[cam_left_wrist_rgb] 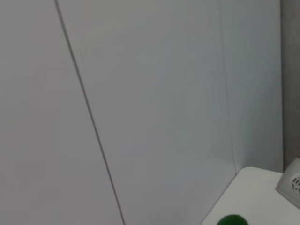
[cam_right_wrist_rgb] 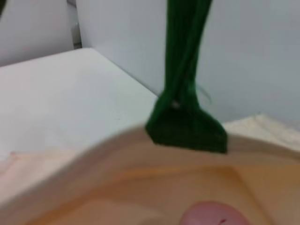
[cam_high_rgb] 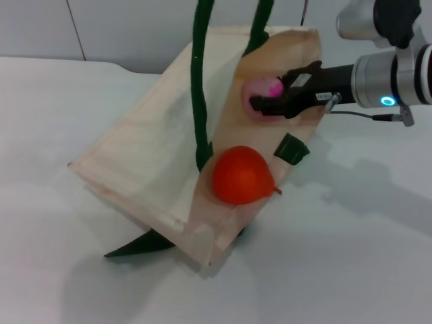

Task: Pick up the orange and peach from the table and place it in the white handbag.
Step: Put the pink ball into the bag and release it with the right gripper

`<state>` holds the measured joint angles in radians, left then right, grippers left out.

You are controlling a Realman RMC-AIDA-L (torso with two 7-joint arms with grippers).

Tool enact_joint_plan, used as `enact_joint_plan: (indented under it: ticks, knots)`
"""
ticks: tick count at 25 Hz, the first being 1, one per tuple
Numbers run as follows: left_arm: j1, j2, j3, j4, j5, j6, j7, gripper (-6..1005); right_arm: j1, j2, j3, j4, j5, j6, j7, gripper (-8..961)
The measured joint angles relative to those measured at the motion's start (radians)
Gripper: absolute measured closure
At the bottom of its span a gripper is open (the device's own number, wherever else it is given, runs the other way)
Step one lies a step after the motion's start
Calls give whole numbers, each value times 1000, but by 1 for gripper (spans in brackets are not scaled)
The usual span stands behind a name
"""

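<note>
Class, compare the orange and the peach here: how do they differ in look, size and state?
The orange is bright red-orange; the peach is pale pink. The orange looks larger. The orange lies free in the white handbag; the right gripper is at the peach. Both are round.

The robot's right arm point(cam_high_rgb: 388, 74) is silver-grey with a black band and a glowing blue ring light; its gripper point(cam_high_rgb: 270, 101) is black, with a thin dark cable trailing below the wrist.

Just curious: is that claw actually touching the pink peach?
Touching. In the head view the right gripper closes its dark fingers around the peach, inside the handbag.
</note>
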<state>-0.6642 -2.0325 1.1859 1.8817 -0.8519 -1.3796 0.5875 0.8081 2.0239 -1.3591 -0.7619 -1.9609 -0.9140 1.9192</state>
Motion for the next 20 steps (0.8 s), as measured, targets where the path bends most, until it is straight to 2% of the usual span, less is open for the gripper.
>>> enact_joint_plan:
  ticks: [12, 18, 20]
  knots:
    - [12, 0, 15, -4, -1, 9, 0, 790, 15, -1, -3, 9, 49, -29, -5, 419]
    - [13, 0, 15, -4, -1, 16, 0, 788, 34, -4, -2, 50, 52, -28, -5, 392]
    - [13, 0, 15, -4, -1, 17, 0, 788, 43, -5, -1, 65, 53, -25, -5, 348]
